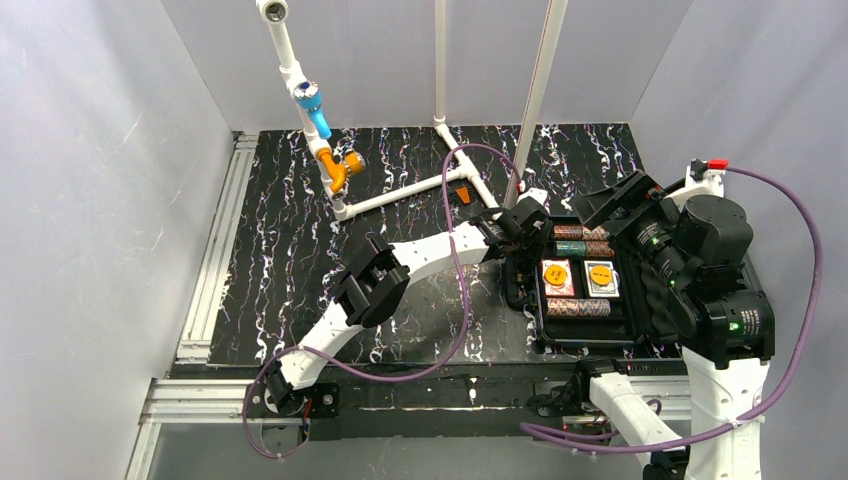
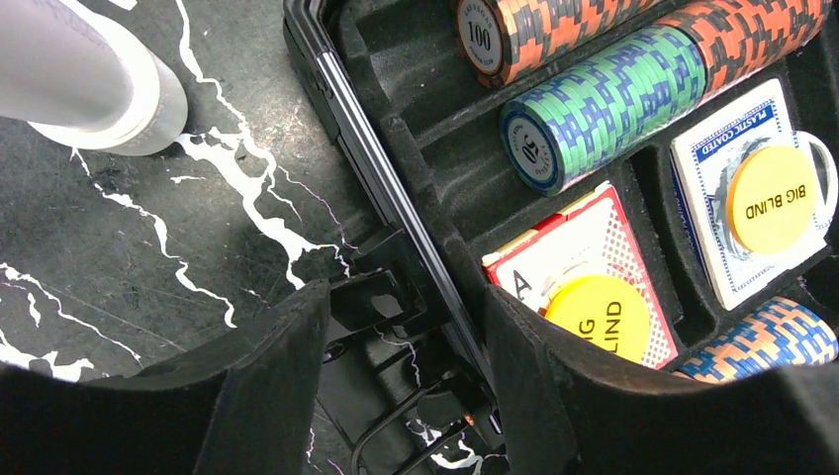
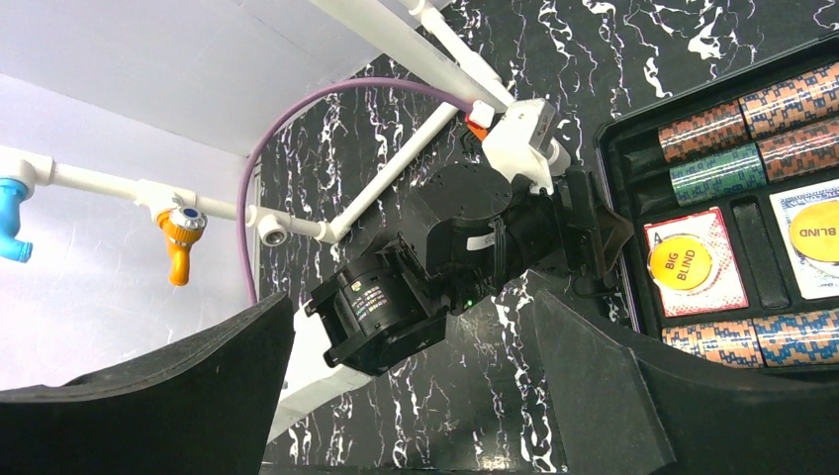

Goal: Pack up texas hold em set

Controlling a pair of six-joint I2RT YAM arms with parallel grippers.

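The black poker case (image 1: 520,292) lies open at the right of the table. It holds rows of striped chips (image 1: 583,240), a red card deck (image 1: 557,277) and a blue deck (image 1: 601,278), each with a yellow "Big Blind" button on top. My left gripper (image 1: 522,238) is open. In the left wrist view its jaws (image 2: 406,297) straddle the case's left rim (image 2: 376,148) and a latch (image 2: 381,297). My right gripper (image 3: 411,302) is open and empty, up beside the raised foam-lined lid (image 1: 655,290).
A white PVC pipe frame (image 1: 400,195) with blue (image 1: 315,110) and orange (image 1: 338,170) fittings stands at the back; one pipe foot (image 2: 99,89) is close to the case's far left corner. An aluminium rail (image 1: 215,250) runs along the table's left edge.
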